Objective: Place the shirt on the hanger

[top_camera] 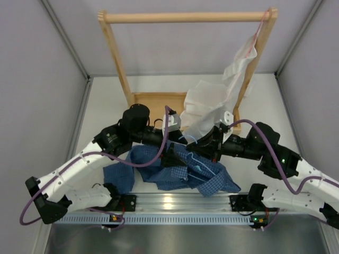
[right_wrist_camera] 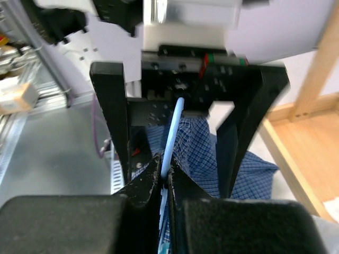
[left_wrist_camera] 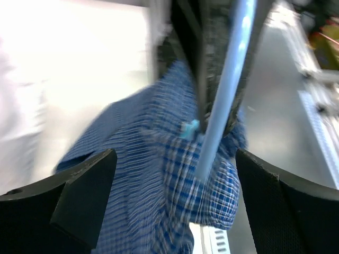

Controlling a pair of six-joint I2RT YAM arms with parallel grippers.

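The right end effector (right_wrist_camera: 164, 177) pinches the thin blue hanger (right_wrist_camera: 172, 132) tight. The left end effector (left_wrist_camera: 175, 164) is wide open, holding nothing. The shirt (top_camera: 169, 172) hangs partly on the raised hanger, at 6 o'clock from the rack (top_camera: 185, 17). Hold the hanger steady and pinch the shirt gently

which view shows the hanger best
Right wrist: the hanger wire is sharp and close, pinched in the right gripper. Left wrist shows a blurred length of it against the shirt. Top shows only faint thin wire against the shirt.
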